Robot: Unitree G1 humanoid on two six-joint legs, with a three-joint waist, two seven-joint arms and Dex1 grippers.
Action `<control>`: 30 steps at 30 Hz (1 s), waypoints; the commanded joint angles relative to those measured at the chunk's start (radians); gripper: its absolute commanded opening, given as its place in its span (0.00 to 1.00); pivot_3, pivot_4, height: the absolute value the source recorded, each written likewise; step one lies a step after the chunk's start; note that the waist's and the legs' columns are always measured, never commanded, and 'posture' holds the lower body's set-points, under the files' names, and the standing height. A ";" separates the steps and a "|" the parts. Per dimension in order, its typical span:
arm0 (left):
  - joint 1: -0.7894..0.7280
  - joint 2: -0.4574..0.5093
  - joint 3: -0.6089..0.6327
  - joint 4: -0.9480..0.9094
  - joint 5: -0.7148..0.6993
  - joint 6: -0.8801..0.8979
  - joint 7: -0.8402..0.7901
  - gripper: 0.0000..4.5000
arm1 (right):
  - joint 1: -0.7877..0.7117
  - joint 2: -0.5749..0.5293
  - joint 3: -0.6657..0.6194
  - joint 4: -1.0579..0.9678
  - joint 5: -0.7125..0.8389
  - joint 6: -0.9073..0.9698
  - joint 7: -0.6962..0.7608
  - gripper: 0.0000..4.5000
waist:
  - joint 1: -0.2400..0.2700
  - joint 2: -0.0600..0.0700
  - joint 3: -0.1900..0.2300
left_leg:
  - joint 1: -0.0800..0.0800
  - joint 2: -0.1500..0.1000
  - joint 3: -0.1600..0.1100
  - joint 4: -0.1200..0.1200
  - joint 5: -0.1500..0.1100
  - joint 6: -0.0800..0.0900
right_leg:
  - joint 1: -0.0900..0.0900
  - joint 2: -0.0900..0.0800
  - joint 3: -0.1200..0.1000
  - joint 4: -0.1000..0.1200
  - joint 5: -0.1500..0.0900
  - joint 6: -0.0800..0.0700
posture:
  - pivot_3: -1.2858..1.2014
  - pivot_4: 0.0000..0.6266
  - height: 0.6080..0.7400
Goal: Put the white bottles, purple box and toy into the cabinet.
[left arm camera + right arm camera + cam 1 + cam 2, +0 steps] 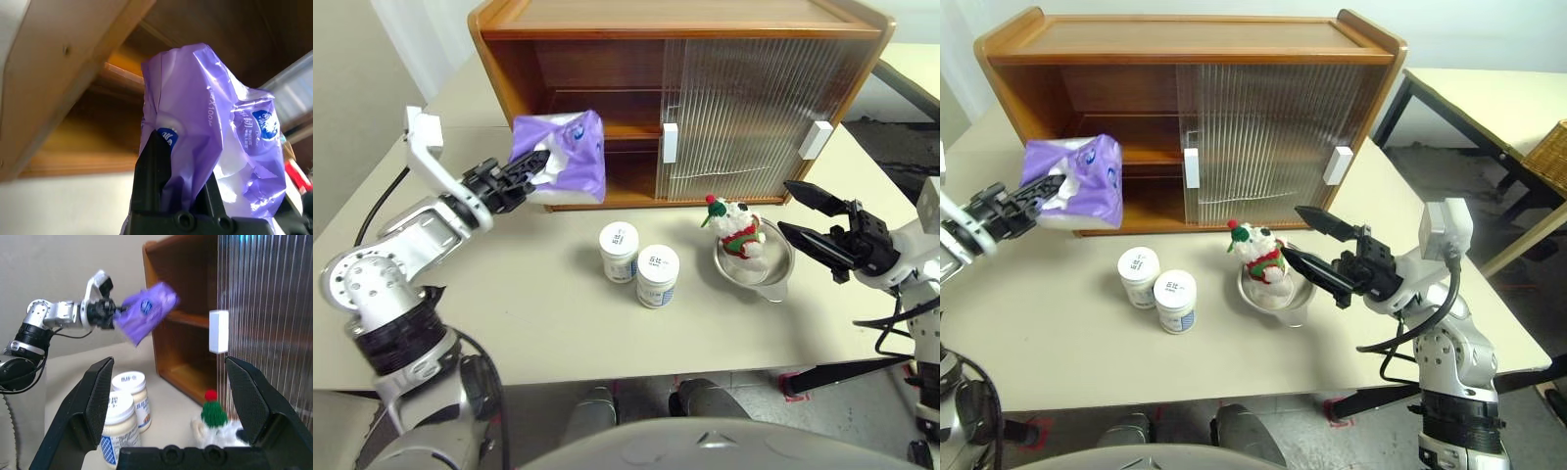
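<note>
- Nearest, on the pale tabletop point(509, 323): two squat white plastic jars point(638, 262) with screw lids and blue-marked labels, upright, touching or nearly so, well clear of both arms.
- Just to their right: shiny steel bowl point(771, 271) holding the small fluffy white plush figure point(736, 233) in red-and-green outfit, green hat tipped red.
- Beyond the bowl to the right: right gripper point(1310, 242), two black fingers spread wide, holding nothing, pointing toward the plush figure from the side and apart from it.
- Further back on the left: left gripper point(514, 179), clamped tight on an end fold of the soft purple-and-lavender tissue pack point(566, 157); pack lifted off the table, hanging in front of the open left bay.
- Farthest: large orange-brown wooden two-shelf cabinet point(675, 24), ribbed translucent sliding doors point(754, 108) with white rectangular handles covering the right half, left half open.
- Step in hand, by judgement: carrying the pack into the open bay; jars and plush figure not yet stowed.
- To do it well: keep the pinch firm, since the soft wrapper could slip or tear; choose one shelf and line up with it, clearing the middle shelf edge and the left side wall.
- Push well inside before letting go, setting the pack flat and to one side, leaving room for jars and toy.
- Hold the right arm back until the left is out.
</note>
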 commanded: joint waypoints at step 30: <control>-0.218 -0.233 -0.196 0.223 0.210 -0.522 0.214 0.00 | 0.056 0.010 -0.031 -0.089 0.053 0.011 -0.065 1.00 | -0.009 -0.007 0.004 | 0.008 0.000 0.004 0.012 -0.008 0.009 | 0.014 0.004 0.001 -0.005 0.002 0.006 | 0.43 0.04 1.00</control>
